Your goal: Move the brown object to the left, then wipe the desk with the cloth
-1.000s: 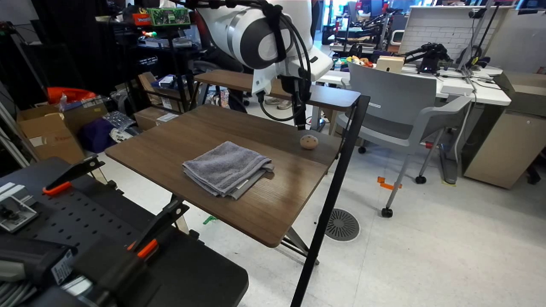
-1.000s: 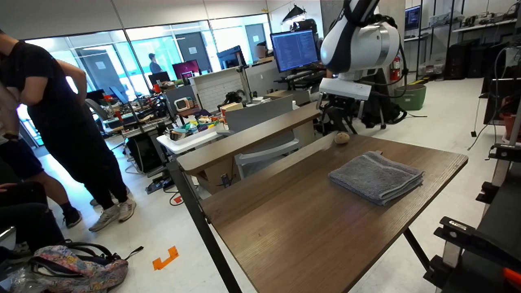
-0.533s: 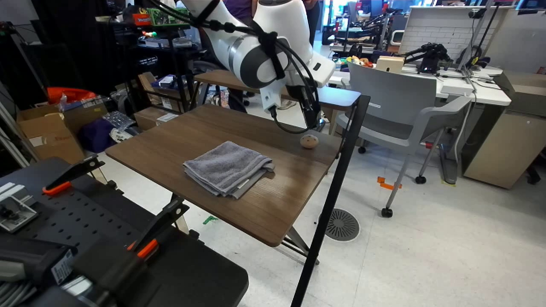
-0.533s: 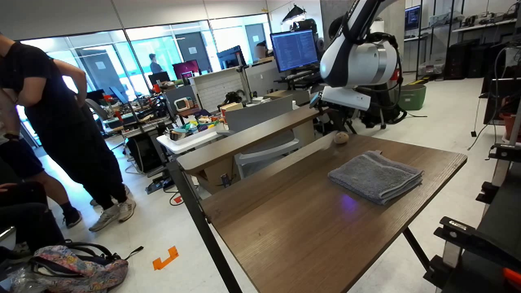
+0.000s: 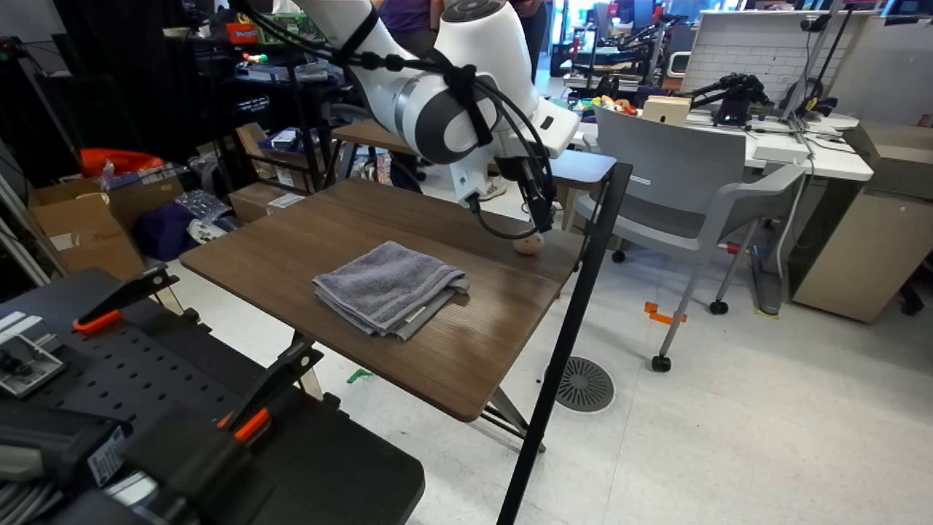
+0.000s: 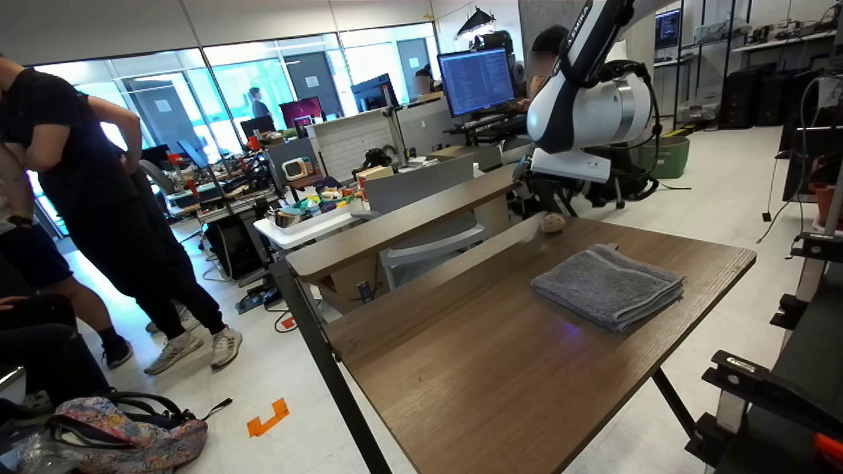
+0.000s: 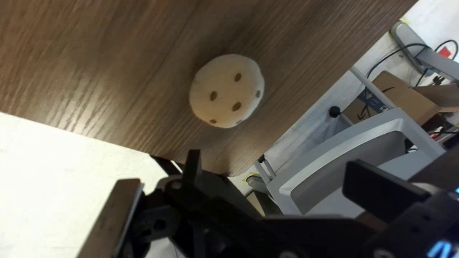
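Note:
The brown object (image 5: 530,246), a small round tan ball with dark spots, rests on the dark brown desk (image 5: 481,350) near its far corner; it shows in an exterior view (image 6: 552,224) and in the wrist view (image 7: 226,91). My gripper (image 7: 274,168) is open and empty, its two fingers well apart. In an exterior view the gripper (image 5: 541,219) is tilted just behind and above the ball, partly overlapping it; I cannot tell if they touch. The grey folded cloth (image 5: 390,286) lies mid-desk, apart from the ball, also in an exterior view (image 6: 609,284). It is out of the wrist view.
A raised brown shelf (image 6: 402,227) runs along the desk's back. A slanted black frame bar (image 5: 568,335) stands at the desk's side. A grey chair (image 5: 674,160) is beyond the corner. A black table (image 5: 321,445) with clamps stands beside the desk.
My gripper has tilted from pointing straight down and moved slightly right and lower in an exterior view, closer to the ball. The ball and cloth have not visibly moved.

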Tool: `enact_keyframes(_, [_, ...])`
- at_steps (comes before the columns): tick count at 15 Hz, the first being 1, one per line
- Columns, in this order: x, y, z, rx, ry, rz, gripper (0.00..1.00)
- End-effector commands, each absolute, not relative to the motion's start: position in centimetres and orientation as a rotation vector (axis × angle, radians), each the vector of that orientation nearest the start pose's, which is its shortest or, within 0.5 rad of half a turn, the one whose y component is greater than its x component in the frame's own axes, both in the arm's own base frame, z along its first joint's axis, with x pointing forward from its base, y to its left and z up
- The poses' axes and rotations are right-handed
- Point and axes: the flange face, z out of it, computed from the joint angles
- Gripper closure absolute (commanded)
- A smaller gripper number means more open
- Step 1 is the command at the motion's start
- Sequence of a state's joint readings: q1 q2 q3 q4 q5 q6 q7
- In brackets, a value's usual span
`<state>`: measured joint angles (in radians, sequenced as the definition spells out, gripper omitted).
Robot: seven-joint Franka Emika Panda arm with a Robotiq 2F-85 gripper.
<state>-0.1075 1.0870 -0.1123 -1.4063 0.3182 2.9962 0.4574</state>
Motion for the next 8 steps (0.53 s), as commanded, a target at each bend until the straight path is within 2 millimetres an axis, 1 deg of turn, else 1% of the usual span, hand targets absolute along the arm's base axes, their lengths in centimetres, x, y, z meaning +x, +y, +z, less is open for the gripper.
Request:
enact_keyframes(1, [71.5, -17.7, 9.8, -2.723, 1.333, -0.716, 0.0])
enact_keyframes(2, [71.3, -17.9, 9.7, -2.732, 1.341, -0.699, 0.0])
enact_keyframes(4, [71.1, -17.8, 9.2, -2.728, 1.336, -0.654, 0.0])
enact_keyframes(8, [71.2, -15.2, 8.7, -2.675, 1.282, -0.62, 0.0])
